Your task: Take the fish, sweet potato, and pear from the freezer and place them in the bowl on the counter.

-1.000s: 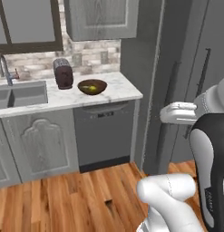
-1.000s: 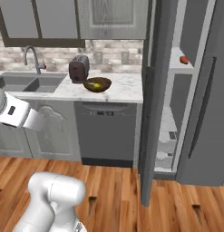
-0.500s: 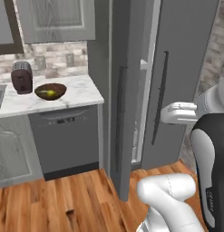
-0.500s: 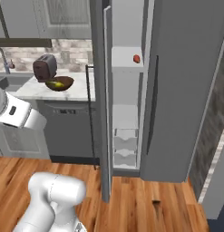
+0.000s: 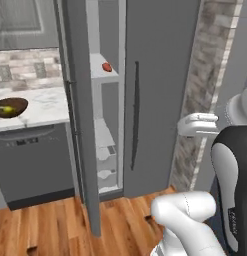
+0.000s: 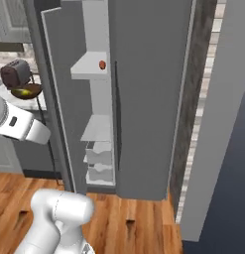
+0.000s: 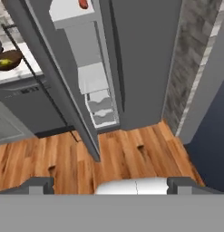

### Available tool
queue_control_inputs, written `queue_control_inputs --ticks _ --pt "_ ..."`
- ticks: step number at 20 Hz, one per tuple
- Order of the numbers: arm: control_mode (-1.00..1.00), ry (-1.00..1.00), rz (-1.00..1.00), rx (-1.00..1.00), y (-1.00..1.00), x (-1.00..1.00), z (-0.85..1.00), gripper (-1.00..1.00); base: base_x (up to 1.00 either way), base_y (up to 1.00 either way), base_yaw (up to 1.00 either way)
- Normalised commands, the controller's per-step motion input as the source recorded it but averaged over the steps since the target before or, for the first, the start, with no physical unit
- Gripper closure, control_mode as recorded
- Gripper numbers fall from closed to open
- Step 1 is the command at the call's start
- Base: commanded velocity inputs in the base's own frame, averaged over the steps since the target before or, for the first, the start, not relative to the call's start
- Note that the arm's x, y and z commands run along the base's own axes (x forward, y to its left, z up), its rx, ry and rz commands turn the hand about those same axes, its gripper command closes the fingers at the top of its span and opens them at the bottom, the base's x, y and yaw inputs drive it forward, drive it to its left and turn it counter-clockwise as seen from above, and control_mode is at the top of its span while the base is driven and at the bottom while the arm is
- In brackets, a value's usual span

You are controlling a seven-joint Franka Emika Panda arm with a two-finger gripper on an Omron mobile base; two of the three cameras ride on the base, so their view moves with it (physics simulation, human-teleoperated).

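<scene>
Left base view showed the freezer (image 5: 155, 90) straight ahead, its left door (image 5: 80, 125) swung open toward the camera, so that a narrow white interior lay bare between the door and the shut right door. The sweet potato (image 5: 107, 67) sat on an upper white shelf (image 5: 97, 74) inside, near the shelf's right edge, close beside the shut door and its long dark bar handle (image 5: 135, 115). Below that shelf stood a second shelf and white drawers (image 5: 106, 165) near the floor.

To the left of the open door, the counter (image 5: 42, 107) carried the bowl (image 5: 9, 107), with something yellow-green in it; whether that was the pear could not be told from this view. In the right base view the bowl (image 6: 26, 91) stood just in front of a dark toaster (image 6: 15, 73), both well to the left of the freezer, and the sweet potato (image 6: 102, 64) showed as a small red lump on the upper shelf.

Hand view looked down at the wood floor (image 7: 122, 154) before the freezer, with the gripper (image 7: 111, 185) held well back from the cabinet and above the floor. Its two dark finger tips (image 7: 39, 185) stood far apart at the bottom of that view, released, with nothing between them. The sweet potato (image 7: 83, 4) showed at the top edge there. The fish could not be made out.
</scene>
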Motion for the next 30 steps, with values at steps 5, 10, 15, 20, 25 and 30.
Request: queue_control_inputs --ticks 5,10,15,20,25,30 --pt "1.0 0.0 0.0 0.0 0.0 0.0 0.0 -1.0 0.96 -0.55 0.09" --pt "1.0 0.0 0.0 0.0 0.0 0.0 0.0 -1.0 0.95 0.02 0.15" --pt "1.0 0.0 0.0 0.0 0.0 0.0 0.0 -1.0 0.14 0.18 0.24" --pt "1.0 0.0 0.0 0.0 0.0 0.0 0.0 -1.0 0.07 0.05 0.31" --pt "1.0 0.0 0.0 0.0 0.0 0.0 0.0 -1.0 0.58 -0.01 0.27" --pt "1.0 0.0 0.0 0.0 0.0 0.0 0.0 -1.0 0.7 -0.57 0.09"
